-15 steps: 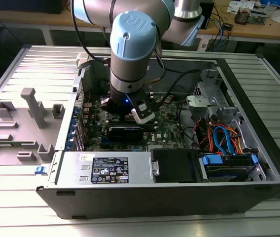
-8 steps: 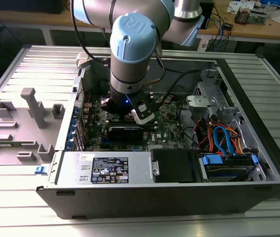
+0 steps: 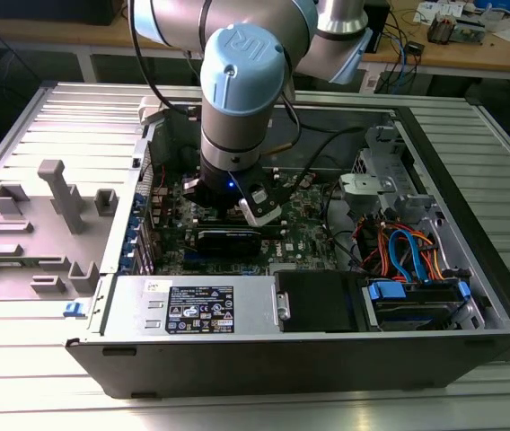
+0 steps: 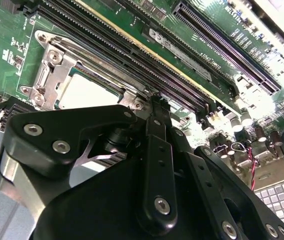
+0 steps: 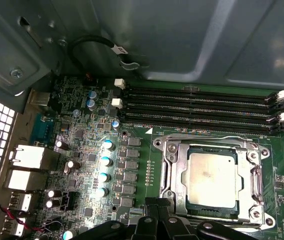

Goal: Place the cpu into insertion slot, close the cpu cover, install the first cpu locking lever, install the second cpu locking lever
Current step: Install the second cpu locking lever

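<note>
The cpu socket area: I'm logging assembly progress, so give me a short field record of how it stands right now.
cpu: seated in the insertion slot, silver top showing
cpu cover: closed down flat around the chip, which shows through its window
locking levers: thin wire runs along the cover's edges; whether latched, cannot tell
hand: low over the motherboard, right beside the socket's edge
hand contents: nothing seen held
memory slots: long, black, beside the socket
</note>
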Controlling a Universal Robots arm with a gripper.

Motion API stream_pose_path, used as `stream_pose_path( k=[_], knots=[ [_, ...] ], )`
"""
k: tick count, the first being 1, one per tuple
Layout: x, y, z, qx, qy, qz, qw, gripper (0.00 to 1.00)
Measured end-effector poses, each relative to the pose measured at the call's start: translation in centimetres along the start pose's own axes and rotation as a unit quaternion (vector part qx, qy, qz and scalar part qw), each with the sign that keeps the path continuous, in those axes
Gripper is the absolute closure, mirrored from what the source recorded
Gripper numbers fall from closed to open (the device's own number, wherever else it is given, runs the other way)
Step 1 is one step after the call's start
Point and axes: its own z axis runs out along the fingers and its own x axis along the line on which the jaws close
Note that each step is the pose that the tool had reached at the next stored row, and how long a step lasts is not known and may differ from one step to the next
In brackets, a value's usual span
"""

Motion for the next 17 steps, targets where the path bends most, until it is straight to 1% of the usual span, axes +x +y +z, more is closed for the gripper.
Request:
stream_pose_path(
  k=[17],
  knots=[
    [0.00,0.00,0.01,0.0000,0.0001,0.000,1.00000,0.89]
  ],
)
